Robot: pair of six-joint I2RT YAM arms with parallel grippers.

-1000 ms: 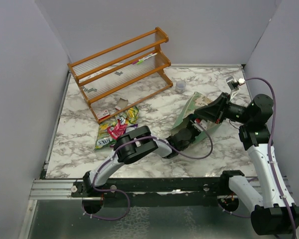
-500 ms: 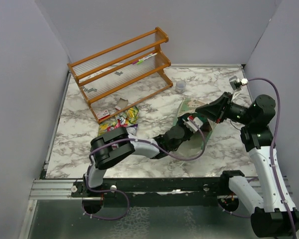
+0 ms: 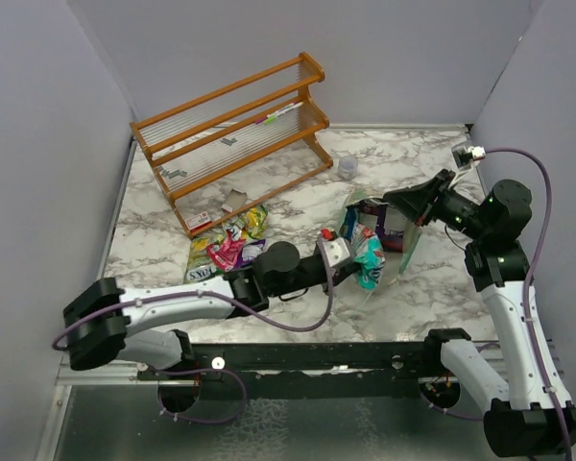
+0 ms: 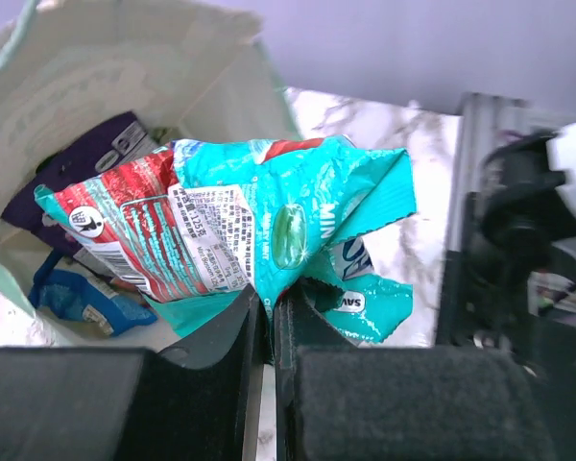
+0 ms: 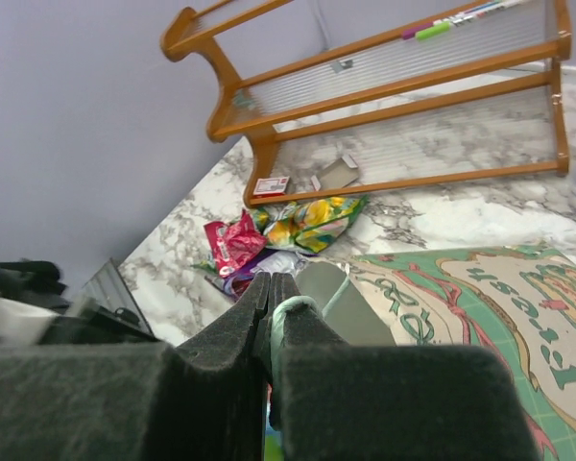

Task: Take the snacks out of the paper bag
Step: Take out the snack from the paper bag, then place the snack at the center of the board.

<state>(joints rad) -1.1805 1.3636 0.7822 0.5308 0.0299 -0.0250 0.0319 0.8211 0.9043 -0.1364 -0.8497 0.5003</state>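
From above, the left arm reaches across the marble table (image 3: 173, 206). The left gripper (image 3: 353, 261) is clenched on a teal packet (image 3: 370, 264), which hangs just in front of the mouth of the paper bag (image 3: 349, 221). The bag stands right of centre with its opening towards the left arm. The right gripper (image 3: 388, 200) pinches its upper rim. A purple packet (image 3: 396, 226) shows inside. A pile of packets (image 3: 226, 248) lies on the table near the foot of the wooden rack (image 3: 230, 134), well apart from the bag. A small grey cup (image 3: 348, 168) stands behind the bag.

The left wrist view shows the 2 fingers pressed together on the crumpled lower edge of the teal packet, whose red-and-white printed end points into the bag. Behind it, against the bag's cream inside, lie the purple packet and a blue wrapper (image 4: 82, 298).

In the right wrist view the 2 fingers are closed tight on the bag's pale green rim, and the bag's printed outer face spreads to the right. Beyond it, the pile shows a pink packet (image 5: 232, 242) and a green-yellow packet (image 5: 307, 216). A small card (image 5: 271, 184) lies by the rack's foot.
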